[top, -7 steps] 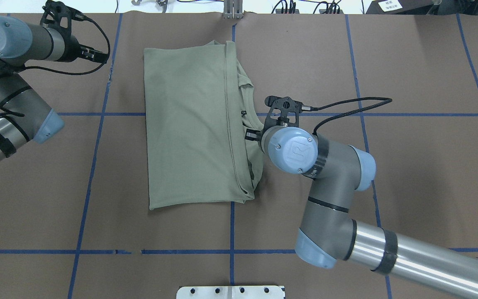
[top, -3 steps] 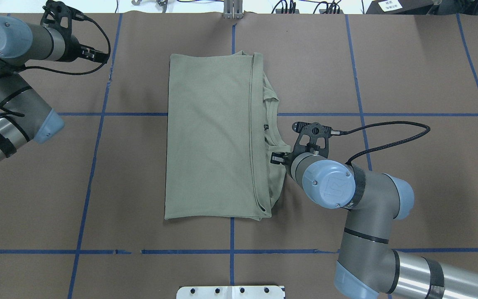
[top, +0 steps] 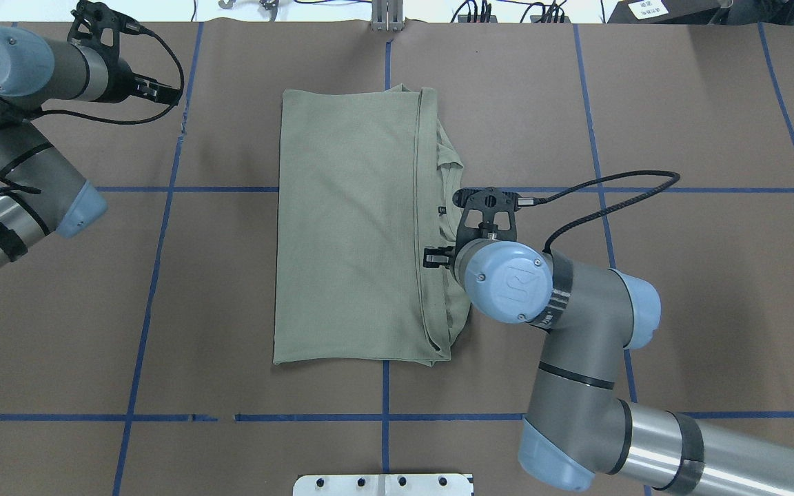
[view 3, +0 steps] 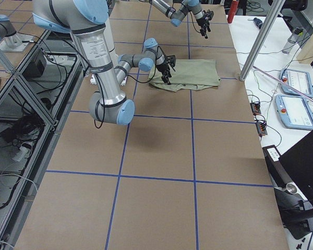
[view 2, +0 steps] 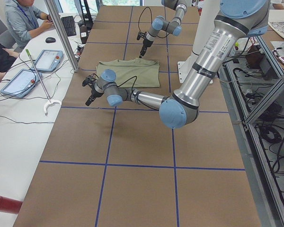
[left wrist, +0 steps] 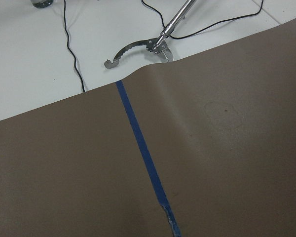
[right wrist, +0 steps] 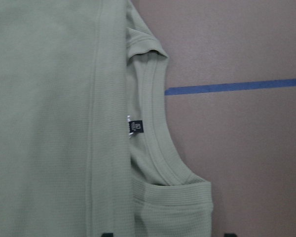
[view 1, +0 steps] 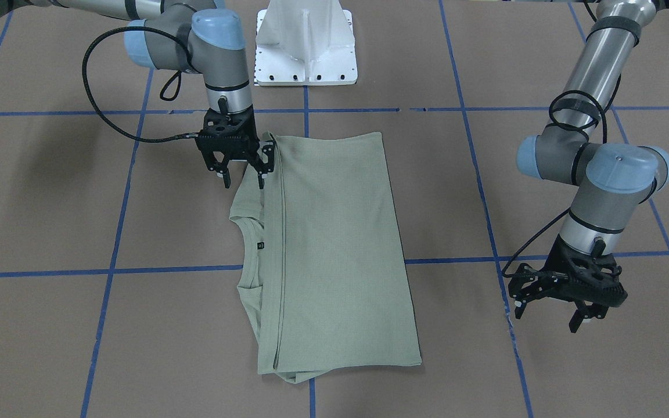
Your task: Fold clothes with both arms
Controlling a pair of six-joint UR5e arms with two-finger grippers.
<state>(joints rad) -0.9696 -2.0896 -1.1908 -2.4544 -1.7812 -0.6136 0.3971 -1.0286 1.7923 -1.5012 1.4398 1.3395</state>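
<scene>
The brown paper-covered table (top: 679, 310) fills my screens, and I take the white pedestal base (view 1: 305, 46) at its near edge as my mark. The right arm (top: 576, 324) reaches out from the base's right side, and the left arm (top: 18, 158) stretches far out on the base's left. The sage-green shirt (top: 349, 227) lies flat on the table straight out from the base, folded lengthwise into a long panel, with its neckline (right wrist: 158, 143) showing along the edge on the right arm's side. The right gripper (view 1: 244, 177) hangs over the shirt's shoulder corner nearest the base, fingers spread and gripping nothing. The left gripper (view 1: 546, 320) sits far from the base, well apart from the shirt, also spread wide and empty. A small dark neck label (right wrist: 136, 126) sits inside the neckline.
</scene>
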